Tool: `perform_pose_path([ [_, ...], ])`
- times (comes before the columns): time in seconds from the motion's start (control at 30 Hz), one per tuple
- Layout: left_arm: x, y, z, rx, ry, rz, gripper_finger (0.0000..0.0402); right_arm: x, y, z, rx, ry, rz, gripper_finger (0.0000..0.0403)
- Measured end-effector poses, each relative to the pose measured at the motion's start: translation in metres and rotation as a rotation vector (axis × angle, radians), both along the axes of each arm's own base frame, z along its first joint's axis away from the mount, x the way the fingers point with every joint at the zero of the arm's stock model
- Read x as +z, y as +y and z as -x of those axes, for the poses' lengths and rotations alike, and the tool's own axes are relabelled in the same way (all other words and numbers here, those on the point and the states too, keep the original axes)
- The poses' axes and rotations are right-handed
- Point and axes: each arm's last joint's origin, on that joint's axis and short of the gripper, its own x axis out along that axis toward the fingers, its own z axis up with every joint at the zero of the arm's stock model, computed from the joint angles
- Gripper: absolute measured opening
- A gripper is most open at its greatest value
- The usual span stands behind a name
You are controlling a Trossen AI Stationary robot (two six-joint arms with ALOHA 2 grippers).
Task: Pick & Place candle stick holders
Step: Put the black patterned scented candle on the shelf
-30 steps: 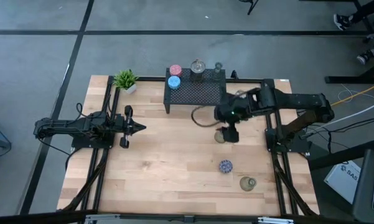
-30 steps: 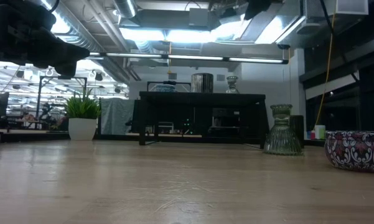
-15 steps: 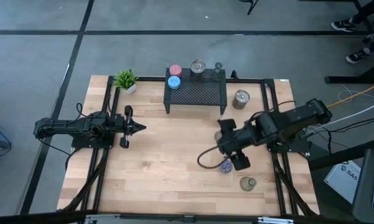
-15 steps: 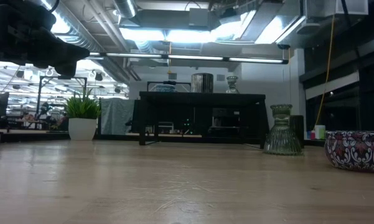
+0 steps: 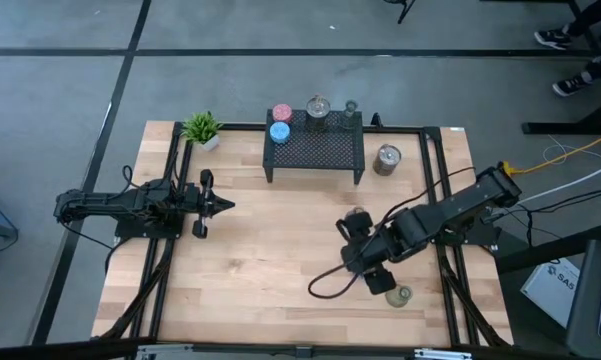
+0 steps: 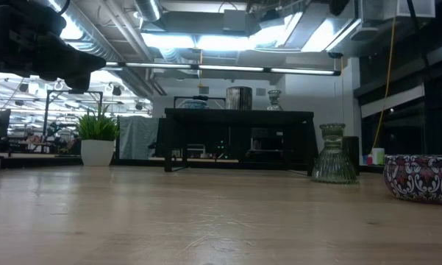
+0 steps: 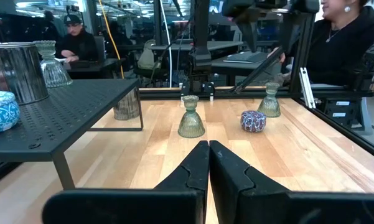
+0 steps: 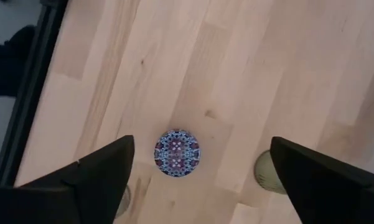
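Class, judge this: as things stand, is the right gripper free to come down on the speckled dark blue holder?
Probably yes. The right gripper hangs open above the speckled dark blue holder, fingers either side, nothing between them.

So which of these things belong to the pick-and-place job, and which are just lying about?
Job: pink holder, light blue holder, silver holder, speckled dark blue holder below the open right gripper, olive-grey holder.
Lying about: potted plant, black mesh rack.
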Motion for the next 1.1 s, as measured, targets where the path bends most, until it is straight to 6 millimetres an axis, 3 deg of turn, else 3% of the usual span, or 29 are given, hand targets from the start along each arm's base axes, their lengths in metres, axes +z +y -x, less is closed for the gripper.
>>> perform_pose_path([
  [0.7, 0.000, 0.000, 0.000, 0.000, 0.000, 0.000, 0.0006, -0.093, -0.001, 0.016, -0.063, 0.095, -0.004, 0.0383],
  [1.1, 0.000, 0.000, 0.000, 0.000, 0.000, 0.000, 0.0006, -0.132, 0.003, 0.027, -0.055, 0.099, -0.043, 0.0383],
])
